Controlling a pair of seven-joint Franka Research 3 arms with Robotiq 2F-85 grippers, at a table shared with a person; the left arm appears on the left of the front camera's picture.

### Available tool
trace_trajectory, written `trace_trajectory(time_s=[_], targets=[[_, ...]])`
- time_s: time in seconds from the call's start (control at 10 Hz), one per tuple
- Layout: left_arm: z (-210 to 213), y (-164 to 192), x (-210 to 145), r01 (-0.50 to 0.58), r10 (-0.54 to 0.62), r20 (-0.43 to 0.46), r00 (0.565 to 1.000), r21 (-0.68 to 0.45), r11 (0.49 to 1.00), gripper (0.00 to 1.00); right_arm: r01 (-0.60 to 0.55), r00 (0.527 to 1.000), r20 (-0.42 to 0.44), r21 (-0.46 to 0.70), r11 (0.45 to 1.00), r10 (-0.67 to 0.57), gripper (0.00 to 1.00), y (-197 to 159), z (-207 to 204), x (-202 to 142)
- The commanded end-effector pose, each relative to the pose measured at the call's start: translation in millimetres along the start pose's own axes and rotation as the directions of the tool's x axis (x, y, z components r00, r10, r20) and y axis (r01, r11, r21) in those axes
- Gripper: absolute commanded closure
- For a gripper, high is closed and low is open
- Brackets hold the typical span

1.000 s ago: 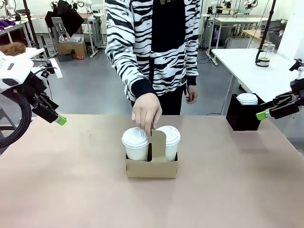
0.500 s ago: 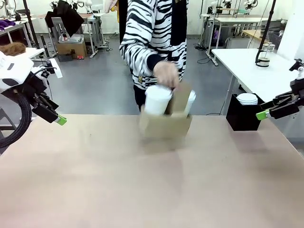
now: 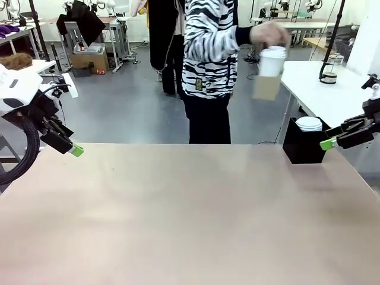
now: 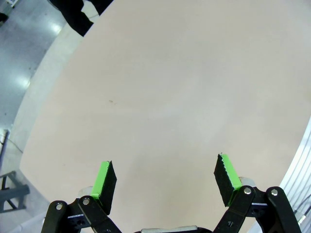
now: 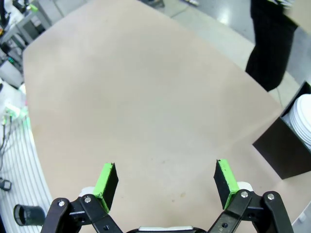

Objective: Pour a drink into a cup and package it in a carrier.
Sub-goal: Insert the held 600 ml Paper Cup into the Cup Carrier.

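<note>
From the front, the person's hand [image 3: 268, 32] lifts the carrier [image 3: 266, 86] with a lidded cup [image 3: 272, 61] at one o'clock, off the table [image 3: 190, 219]; wrist views show the left gripper [image 4: 165, 182] and right gripper [image 5: 166, 183] spread wide, holding nothing; the right wrist view catches the black box [image 5: 286, 148] at three o'clock.

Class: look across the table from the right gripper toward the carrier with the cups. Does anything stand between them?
Yes. The black box holding white lids stands at the table's far right corner, beside the open right gripper; the person's hand holds the carrier beyond it.
</note>
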State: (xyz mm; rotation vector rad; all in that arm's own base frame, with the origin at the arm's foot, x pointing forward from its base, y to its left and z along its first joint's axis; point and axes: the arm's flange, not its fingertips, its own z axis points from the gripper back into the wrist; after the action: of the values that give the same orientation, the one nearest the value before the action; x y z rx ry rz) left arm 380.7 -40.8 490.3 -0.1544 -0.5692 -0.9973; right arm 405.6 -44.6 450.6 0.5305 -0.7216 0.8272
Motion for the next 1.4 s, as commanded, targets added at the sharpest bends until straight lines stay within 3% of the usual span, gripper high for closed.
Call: trace_trajectory(time_s=[0.0, 1.3], targets=[[0.1, 0.4, -1.4, 0.005, -0.005, 0.006, 1.000, -0.010, 1.000, 0.00, -0.018, 1.000, 0.003, -0.009, 1.000, 0.018, 0.00, -5.0, -1.1, 0.5], [0.1, 0.4, -1.4, 0.005, -0.005, 0.006, 1.000, -0.010, 1.000, 0.00, -0.018, 1.000, 0.003, -0.009, 1.000, 0.018, 0.00, -5.0, -1.1, 0.5]])
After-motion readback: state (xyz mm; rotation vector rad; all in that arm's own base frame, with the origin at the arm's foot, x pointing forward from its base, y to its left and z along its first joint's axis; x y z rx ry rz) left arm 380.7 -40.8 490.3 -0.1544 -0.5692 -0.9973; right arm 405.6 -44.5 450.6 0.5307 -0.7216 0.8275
